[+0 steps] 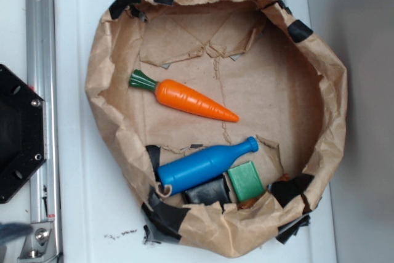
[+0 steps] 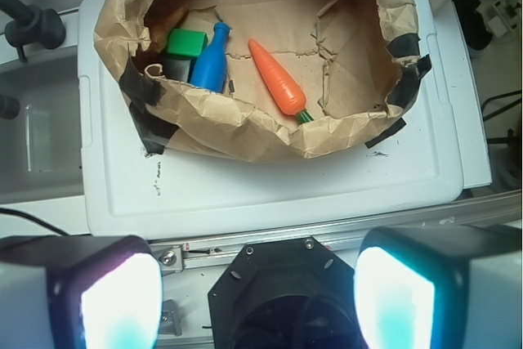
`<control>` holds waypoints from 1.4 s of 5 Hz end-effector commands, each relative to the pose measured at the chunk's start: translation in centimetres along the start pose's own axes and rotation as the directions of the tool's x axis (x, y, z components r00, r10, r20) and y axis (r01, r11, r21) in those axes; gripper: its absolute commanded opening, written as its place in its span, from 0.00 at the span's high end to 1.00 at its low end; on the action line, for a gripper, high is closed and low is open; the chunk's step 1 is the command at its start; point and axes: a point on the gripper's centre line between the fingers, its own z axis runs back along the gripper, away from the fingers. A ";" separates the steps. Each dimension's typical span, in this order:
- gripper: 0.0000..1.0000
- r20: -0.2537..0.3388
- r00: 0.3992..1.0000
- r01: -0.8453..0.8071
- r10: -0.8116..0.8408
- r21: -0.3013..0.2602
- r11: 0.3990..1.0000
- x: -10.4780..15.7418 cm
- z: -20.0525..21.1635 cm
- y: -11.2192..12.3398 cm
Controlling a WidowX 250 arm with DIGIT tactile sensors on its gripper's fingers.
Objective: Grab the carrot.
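Note:
An orange toy carrot (image 1: 192,101) with a green top lies on its side in the middle of a brown paper basin (image 1: 111,97), tip pointing right. It also shows in the wrist view (image 2: 275,77), at the basin's near wall. My gripper (image 2: 257,300) is open and empty, with both glowing pads wide apart at the bottom of the wrist view. It hangs over the black robot base (image 2: 274,296), well short of the basin and apart from the carrot. The gripper does not show in the exterior view.
A blue toy bottle (image 1: 203,165), a green block (image 1: 246,180) and a dark block (image 1: 206,192) lie along the basin's lower edge. The basin sits on a white lid (image 1: 92,214). An aluminium rail (image 1: 42,53) and the black base (image 1: 18,133) are at the left.

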 end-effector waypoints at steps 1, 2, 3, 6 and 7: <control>0.00 0.000 1.000 0.000 0.000 0.000 1.000 0.0 0.0 0.0; 0.00 0.144 0.984 0.090 -0.107 0.119 0.989 4.5 -4.7 0.3; 0.00 0.168 0.977 0.110 -0.131 0.128 0.986 8.6 -9.5 2.2; 0.00 -0.086 0.893 0.447 -0.441 0.064 0.892 11.9 -21.3 3.3; 0.00 -0.218 0.825 0.553 -0.521 0.122 0.824 11.7 -22.7 1.4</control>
